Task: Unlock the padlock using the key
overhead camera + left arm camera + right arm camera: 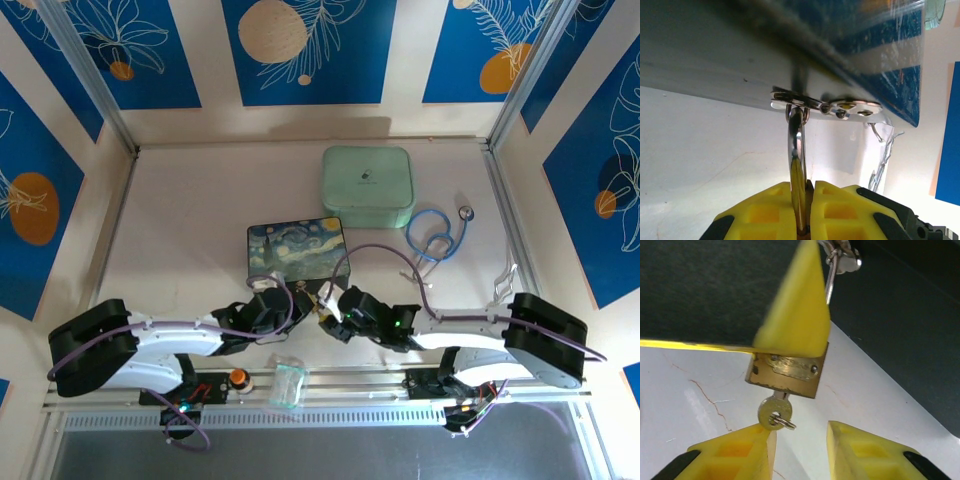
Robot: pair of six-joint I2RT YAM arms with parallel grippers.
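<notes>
The brass padlock [787, 372] hangs by its silvery shackle [796, 142] from the hasp [825, 106] of the starry-night tin [295, 248]. My left gripper [807, 187] is shut on the shackle just above the padlock body, and one of its yellow fingers [795, 310] covers the top of the body in the right wrist view. The small key [774, 412], with a tiny ring through its head, sticks in the bottom of the padlock. My right gripper [800, 450] stands open just below, and the key head sits right above its left fingertip [762, 432]. In the top view both grippers meet at the padlock [323, 306] by the tin's front right corner.
A mint-green box [367, 188] stands behind the tin. A blue stethoscope [437, 235] lies to the right. A small dark bottle with an orange cap [238, 377] and a clear plastic piece [290, 382] sit on the near rail between the arm bases.
</notes>
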